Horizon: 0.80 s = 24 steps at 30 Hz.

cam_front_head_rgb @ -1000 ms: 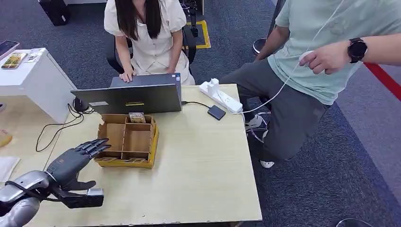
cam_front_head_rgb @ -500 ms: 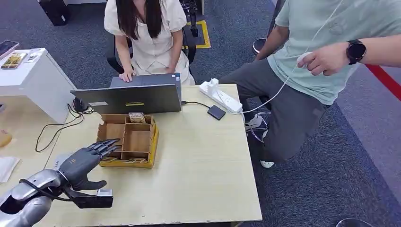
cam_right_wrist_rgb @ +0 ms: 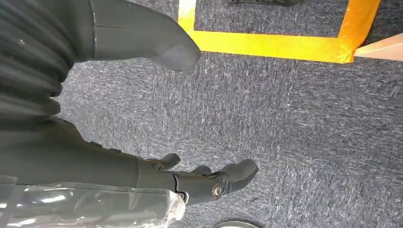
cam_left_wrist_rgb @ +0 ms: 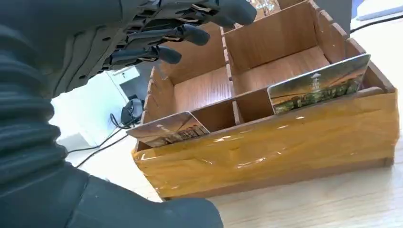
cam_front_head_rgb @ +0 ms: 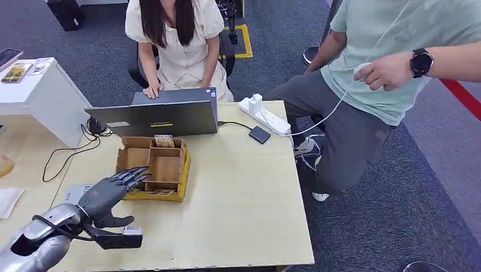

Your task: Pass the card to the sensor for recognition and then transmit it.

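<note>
- Wooden box (cam_front_head_rgb: 153,168) on the table (cam_front_head_rgb: 238,215): two cards (cam_left_wrist_rgb: 317,87) lean in its front compartments.
- Left hand (cam_front_head_rgb: 105,195) hovers beside the box, fingers (cam_left_wrist_rgb: 164,53) spread, empty.
- Right hand (cam_right_wrist_rgb: 142,118): fingers apart, empty.

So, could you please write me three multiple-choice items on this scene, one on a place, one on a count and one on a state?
1. Where does the wooden box stand?
A. on the floor
B. on the table in front of the laptop
C. on the white cabinet

2. How many cards lean in the box's taped front row in the left wrist view?
A. two
B. none
C. five

3. What is the left hand doing?
A. gripping a card
B. pressing the laptop
C. open, fingers stretched toward the box

Answers: 1 B, the box sits on the table just before the laptop. 2 A, one card and another card show. 3 C, the hand holds nothing.
</note>
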### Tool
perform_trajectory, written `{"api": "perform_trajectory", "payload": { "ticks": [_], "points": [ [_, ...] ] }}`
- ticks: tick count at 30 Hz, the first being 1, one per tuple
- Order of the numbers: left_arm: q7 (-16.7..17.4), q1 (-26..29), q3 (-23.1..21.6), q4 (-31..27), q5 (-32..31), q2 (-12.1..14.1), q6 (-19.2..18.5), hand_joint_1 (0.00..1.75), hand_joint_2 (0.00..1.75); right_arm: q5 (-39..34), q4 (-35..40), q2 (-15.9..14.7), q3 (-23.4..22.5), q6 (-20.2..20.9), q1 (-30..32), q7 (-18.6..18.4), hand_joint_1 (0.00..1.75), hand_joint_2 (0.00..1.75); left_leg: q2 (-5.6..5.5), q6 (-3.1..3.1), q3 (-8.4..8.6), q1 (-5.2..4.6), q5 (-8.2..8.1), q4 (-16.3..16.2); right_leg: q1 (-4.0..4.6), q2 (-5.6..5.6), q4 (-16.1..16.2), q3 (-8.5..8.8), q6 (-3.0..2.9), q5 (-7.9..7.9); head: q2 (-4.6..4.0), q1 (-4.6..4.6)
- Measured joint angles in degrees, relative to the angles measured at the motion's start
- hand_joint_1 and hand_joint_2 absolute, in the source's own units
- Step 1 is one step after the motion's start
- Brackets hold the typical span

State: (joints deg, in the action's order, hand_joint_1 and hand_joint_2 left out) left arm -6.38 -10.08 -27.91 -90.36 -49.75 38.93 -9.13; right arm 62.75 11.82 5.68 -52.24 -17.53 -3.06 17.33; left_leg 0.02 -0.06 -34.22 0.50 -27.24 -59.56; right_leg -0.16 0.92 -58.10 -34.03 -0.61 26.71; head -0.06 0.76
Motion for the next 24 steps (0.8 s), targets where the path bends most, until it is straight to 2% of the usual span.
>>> {"api": "perform_trajectory", "payload": {
  "ticks": [24],
  "points": [
    [0.3,-0.4,-1.4,2.6,0.4,-2.5,0.9,0.00,1.75,0.9,0.0,0.0,-0.9,0.0,0.0,-0.1,0.00,1.75,0.00,0.00,0.00,0.00,0.00,0.0,0.00,0.00,0.0,0.00,0.00,0.00,0.02,0.00]
  ]
}}
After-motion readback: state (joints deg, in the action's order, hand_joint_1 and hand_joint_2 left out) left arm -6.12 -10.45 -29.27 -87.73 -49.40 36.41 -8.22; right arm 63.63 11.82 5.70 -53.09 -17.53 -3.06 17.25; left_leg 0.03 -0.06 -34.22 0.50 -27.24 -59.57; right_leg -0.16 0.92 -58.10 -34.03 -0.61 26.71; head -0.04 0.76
